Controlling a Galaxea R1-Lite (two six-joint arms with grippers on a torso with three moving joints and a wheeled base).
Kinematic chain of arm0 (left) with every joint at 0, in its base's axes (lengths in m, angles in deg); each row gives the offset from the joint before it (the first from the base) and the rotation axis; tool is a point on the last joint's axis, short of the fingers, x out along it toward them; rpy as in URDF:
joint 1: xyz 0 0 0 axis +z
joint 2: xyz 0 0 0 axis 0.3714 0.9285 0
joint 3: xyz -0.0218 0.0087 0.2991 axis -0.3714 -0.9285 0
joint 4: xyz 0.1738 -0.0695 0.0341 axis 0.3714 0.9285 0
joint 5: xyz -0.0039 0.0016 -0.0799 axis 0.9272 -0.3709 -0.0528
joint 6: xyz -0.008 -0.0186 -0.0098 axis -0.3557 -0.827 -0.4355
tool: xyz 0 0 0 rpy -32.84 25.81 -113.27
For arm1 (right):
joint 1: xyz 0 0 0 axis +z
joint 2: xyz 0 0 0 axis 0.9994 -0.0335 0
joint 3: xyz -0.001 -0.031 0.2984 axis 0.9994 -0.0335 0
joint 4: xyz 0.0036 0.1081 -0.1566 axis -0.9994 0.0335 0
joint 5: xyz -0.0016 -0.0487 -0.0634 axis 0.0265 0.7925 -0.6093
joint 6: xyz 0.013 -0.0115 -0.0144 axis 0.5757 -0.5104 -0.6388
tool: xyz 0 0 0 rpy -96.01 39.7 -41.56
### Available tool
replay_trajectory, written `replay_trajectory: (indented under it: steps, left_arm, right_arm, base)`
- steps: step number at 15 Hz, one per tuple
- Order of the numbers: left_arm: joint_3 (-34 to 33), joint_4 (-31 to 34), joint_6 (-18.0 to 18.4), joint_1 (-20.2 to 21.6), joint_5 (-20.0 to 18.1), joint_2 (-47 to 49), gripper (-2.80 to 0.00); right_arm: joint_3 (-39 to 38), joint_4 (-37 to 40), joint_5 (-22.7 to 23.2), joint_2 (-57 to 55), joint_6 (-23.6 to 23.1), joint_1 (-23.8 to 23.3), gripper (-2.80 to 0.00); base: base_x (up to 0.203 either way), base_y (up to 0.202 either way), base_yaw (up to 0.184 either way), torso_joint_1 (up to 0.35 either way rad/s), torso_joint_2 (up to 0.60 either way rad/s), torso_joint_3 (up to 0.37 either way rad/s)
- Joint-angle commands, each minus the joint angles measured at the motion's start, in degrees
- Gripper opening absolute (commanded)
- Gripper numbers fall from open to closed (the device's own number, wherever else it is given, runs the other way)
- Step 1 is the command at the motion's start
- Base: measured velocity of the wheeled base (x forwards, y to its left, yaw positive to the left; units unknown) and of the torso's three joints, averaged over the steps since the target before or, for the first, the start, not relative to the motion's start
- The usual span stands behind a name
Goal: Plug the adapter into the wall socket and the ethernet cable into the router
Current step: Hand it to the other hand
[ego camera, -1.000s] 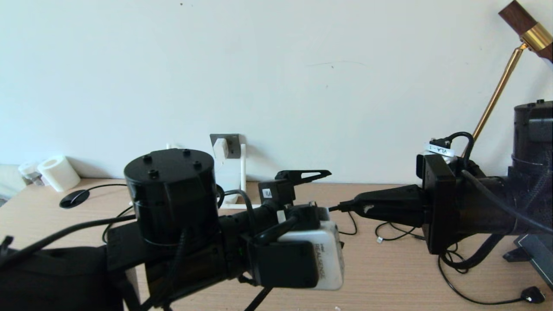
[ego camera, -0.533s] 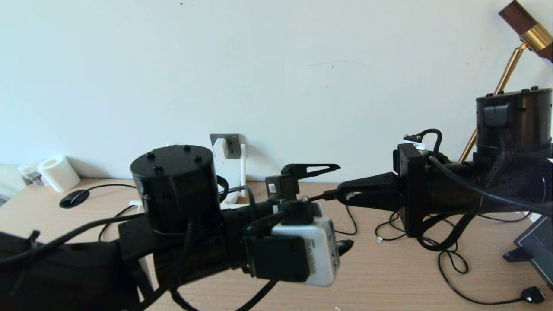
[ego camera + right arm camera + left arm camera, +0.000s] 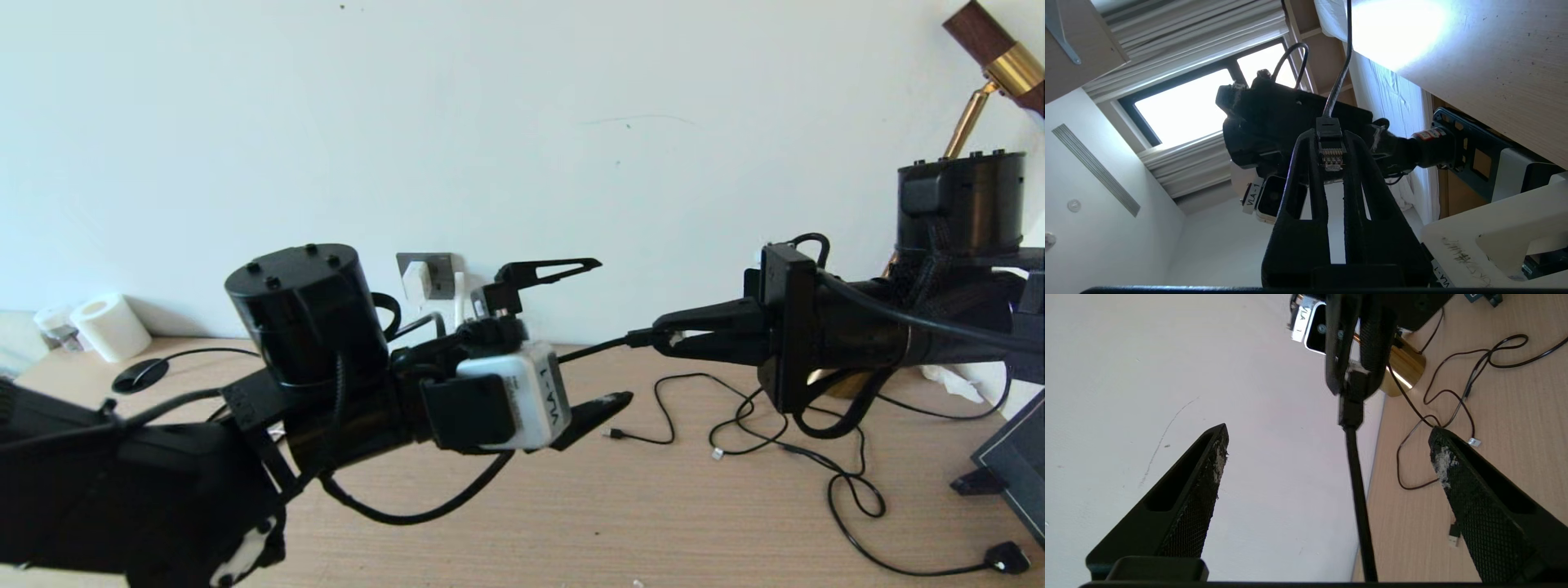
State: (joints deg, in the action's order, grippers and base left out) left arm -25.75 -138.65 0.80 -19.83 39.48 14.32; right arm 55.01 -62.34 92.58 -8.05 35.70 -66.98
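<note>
While the right gripper (image 3: 653, 339) hangs above the table (image 3: 694, 523) with its jaws clamped on the connector end of the ethernet cable (image 3: 592, 349), the left gripper (image 3: 600, 331) faces it from the other side with its jaws wide apart, one finger high and one low. In the left wrist view the cable (image 3: 1357, 490) runs straight through the gap between the two spread fingers (image 3: 1478, 506), touching neither, up to the right gripper (image 3: 1353, 381) pinching its plug. In the right wrist view the connector (image 3: 1330, 149) sits between the right gripper's fingertips with its metal contacts showing, and the cable leads away toward the left arm beyond it. At the back of the table the adapter (image 3: 416, 280) sits in the wall socket (image 3: 438, 273), a dark grey plate on the wall, partly behind the left arm. I cannot make out the router for certain in the head view, as the left arm covers that part of the table. Thin black cords (image 3: 784, 441) lie in loose loops on the table under the right arm, one ending in a black plug (image 3: 1006, 558) near the front right corner. A roll of white paper (image 3: 110, 327) stands at the far left by the wall, and a brass lamp stem (image 3: 971, 114) rises at the far right.
</note>
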Motion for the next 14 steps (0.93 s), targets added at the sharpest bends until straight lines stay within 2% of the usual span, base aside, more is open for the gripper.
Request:
replay_trajectory:
  steps: [1, 4, 14]
  left_arm:
    - [0.47, -0.3, 0.3, 0.42, -0.54, 0.78, 0.0]
    - [1.97, -1.1, 1.25, 0.42, -3.01, 2.35, 0.0]
    - [0.13, -1.3, 1.44, 0.07, -3.46, 2.91, 0.0]
  right_arm:
    - [0.42, -0.06, 0.37, -1.22, 0.47, -0.1, -2.8]
    - [0.55, -0.01, 2.01, -1.65, 0.54, -0.1, -2.8]
    - [0.11, -0.19, 3.34, -2.46, 0.47, -0.45, -2.8]
  base:
    - [0.0, 0.0, 0.0, 0.0, 0.0, 0.0]
    - [0.0, 0.0, 0.0, 0.0, 0.0, 0.0]
    - [0.0, 0.0, 0.0, 0.0, 0.0, 0.0]
